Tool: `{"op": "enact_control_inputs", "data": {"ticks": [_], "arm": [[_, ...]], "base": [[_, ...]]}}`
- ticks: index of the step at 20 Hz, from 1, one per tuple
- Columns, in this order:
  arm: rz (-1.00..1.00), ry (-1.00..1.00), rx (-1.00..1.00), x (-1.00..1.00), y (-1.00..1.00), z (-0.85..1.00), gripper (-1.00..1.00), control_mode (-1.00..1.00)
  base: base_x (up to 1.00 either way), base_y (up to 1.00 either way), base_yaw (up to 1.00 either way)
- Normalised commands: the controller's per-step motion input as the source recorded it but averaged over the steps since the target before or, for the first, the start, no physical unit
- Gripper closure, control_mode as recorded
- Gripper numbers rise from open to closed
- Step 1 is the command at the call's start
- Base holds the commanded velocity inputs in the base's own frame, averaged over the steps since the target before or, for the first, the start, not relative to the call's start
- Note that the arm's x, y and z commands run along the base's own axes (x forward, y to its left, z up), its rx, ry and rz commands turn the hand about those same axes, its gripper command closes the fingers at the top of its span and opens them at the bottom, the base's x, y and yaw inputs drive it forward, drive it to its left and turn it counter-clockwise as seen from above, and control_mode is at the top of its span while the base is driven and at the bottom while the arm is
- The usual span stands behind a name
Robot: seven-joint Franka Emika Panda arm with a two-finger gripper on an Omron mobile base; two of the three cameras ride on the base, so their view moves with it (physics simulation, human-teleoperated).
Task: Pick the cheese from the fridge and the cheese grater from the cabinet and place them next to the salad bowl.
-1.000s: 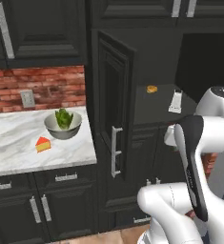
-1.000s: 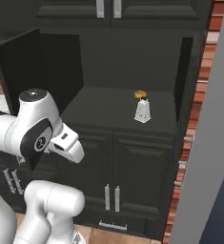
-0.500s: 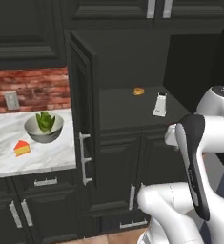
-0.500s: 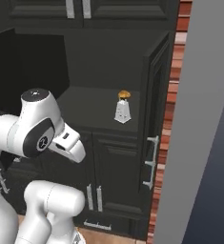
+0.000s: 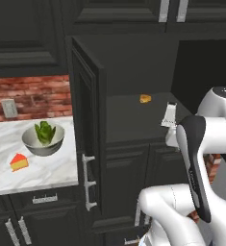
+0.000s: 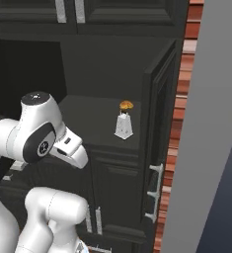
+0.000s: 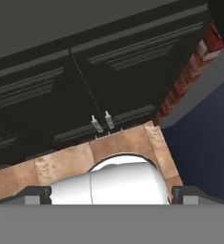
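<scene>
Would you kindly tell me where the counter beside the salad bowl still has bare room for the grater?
Bare marble lies behind the salad bowl toward the brick wall, and in front of the cheese up to the counter edge. The bowl's front left is crowded by the cheese.

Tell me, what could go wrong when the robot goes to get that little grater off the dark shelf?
1. The cheese grater stands upright, right in front of a small orange-brown lump, so a clumsy reach might tip it or knock the lump away.
2. The cabinet's open door juts out beside the shelf, between it and the salad bowl, so the arm may bump it carrying the grater across.
</scene>
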Motion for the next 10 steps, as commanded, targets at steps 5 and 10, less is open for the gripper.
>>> {"op": "enact_control_inputs", "data": {"ticks": [5, 10], "arm": [[0.00, 0.00, 0.00, 0.00, 0.00, 0.00, -1.00, 1.00], [0.00, 0.00, 0.00, 0.00, 0.00, 0.00, -1.00, 1.00]], "base": [[0.42, 0.00, 0.00], [0.44, 0.00, 0.00]]}}
